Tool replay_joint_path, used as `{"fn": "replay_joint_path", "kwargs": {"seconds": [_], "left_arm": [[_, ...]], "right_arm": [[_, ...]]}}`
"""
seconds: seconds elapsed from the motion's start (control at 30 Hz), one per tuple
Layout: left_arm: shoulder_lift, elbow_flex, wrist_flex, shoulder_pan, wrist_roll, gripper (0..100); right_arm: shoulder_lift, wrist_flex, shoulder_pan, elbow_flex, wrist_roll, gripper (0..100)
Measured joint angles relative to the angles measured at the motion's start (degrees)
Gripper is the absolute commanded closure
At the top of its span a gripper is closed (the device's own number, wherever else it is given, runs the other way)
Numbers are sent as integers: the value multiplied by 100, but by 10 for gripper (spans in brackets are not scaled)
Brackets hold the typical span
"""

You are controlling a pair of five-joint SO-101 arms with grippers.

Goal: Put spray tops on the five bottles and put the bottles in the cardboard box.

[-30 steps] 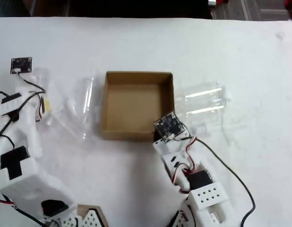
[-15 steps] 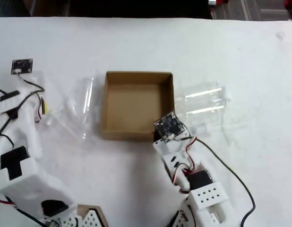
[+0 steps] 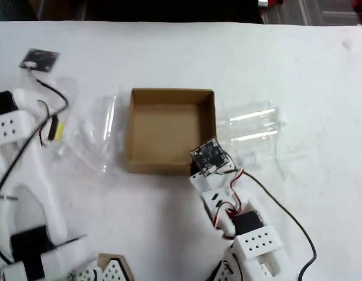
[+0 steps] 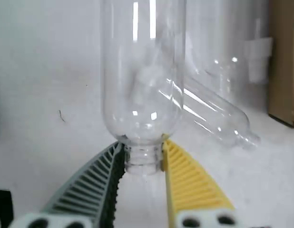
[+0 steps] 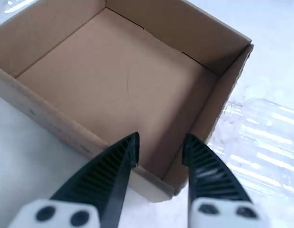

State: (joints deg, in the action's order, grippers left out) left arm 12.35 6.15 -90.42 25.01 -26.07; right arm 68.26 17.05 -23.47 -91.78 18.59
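Setting: a white table (image 3: 169,52) is being viewed from above, with two white arms being seen along its near edge, one toward each side.

Cardboard box: the open cardboard box (image 3: 172,126) is being shown at the middle of the table, its brown floor and walls being looked into from above.

Left gripper: the left gripper (image 4: 143,145) is being pressed closed around the neck of a clear bottle, with the grey finger on one side and the yellow finger on the other.

Held bottle: the held bottle (image 4: 140,71) is being gripped by its neck, with its clear body being pointed away from the wrist camera. Whether it is touching the table cannot be told.

Left arm: it is being seen at the far left of the table, well apart from the box.

Lying bottle: a second clear bottle, the lying bottle (image 4: 218,118), is being shown on its side on the table beyond the held one, between it and a box wall.

Right gripper: the right gripper (image 5: 159,147) is being held with its black fingers moderately apart, above the near wall of the box, close to a corner.

Bottles left of the box: the bottles left of the box (image 3: 102,132) are being shown lying on the table just beside the box's left wall.

Bottles right of the box: the bottles right of the box (image 3: 251,126) are being shown lying side by side, just beside the right wall.
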Motion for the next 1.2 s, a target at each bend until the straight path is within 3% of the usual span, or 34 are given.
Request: {"fn": "replay_joint_path", "kwargs": {"seconds": [0.23,0.5,0.67,0.87,1.03,1.2], "left_arm": [[1978,-53,-1029,-941,-967,961],[3771,1477,-1011,-2646,-1415,959],[3912,2629,-387,-3095,-1424,961],[3807,3508,290,-3481,-1442,959],[3807,3587,448,-4176,-1442,958],[3780,3587,668,-4422,-1319,958]], "right_arm": [[220,0,-9,62,0,867],[1600,0,-53,-281,0,869],[3077,273,-44,-457,0,989],[3402,1503,-62,-88,0,983],[3473,1653,-9,-26,9,983],[3490,1846,35,246,18,983]]}}
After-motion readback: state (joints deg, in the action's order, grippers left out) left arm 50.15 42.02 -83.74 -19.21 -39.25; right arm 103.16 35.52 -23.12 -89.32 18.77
